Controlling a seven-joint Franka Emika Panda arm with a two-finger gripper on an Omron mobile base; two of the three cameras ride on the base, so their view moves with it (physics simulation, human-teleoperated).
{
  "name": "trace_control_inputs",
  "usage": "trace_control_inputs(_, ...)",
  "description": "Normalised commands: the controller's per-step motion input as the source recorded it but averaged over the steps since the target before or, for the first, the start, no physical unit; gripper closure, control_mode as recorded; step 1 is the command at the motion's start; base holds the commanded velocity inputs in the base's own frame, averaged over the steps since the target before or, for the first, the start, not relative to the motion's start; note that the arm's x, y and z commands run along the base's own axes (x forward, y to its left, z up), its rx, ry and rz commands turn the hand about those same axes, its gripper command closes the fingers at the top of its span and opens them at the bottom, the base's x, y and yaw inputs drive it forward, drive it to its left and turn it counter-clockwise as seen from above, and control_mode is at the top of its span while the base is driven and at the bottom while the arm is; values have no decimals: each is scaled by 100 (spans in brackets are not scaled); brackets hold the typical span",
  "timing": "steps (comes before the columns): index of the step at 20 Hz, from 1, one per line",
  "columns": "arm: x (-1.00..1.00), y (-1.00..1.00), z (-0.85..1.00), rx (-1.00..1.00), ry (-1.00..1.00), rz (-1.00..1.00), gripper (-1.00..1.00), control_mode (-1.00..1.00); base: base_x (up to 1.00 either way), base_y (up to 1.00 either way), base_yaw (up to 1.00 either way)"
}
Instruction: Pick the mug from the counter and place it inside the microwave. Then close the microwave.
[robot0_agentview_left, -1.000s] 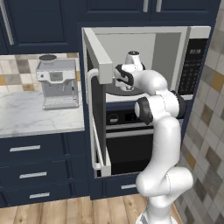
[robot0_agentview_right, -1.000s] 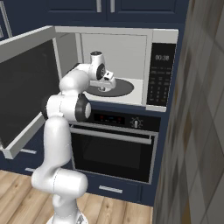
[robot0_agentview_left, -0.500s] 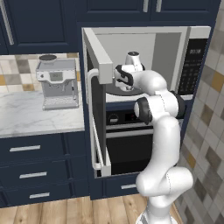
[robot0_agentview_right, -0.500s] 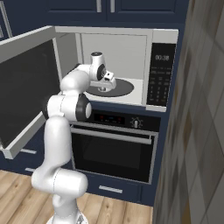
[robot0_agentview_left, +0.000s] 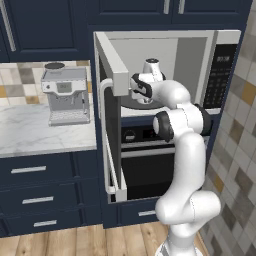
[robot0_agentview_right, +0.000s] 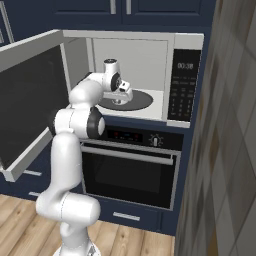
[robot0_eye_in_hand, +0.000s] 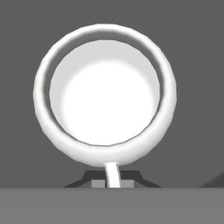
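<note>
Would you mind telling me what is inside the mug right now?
Nothing: the hand view looks straight down into the mug and shows a bare white bottom. The gripper is shut on its handle. The turntable directly beneath is covered by the mug.

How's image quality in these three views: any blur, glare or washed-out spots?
Hand view: the mug is sharp at the rim, but its white inside is blown out, with no detail. Left base view: flat rendered light, soft shadows inside the microwave, no glare. Right base view: the tiled wall close to the camera is smeared and blurry.
</note>
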Motion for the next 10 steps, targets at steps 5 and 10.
trace_control_inputs(5,0,0,0,0,0,0,-100,-100,0,0,0)
trace_control_inputs(10,0,0,0,0,0,0,-100,-100,0,0,0)
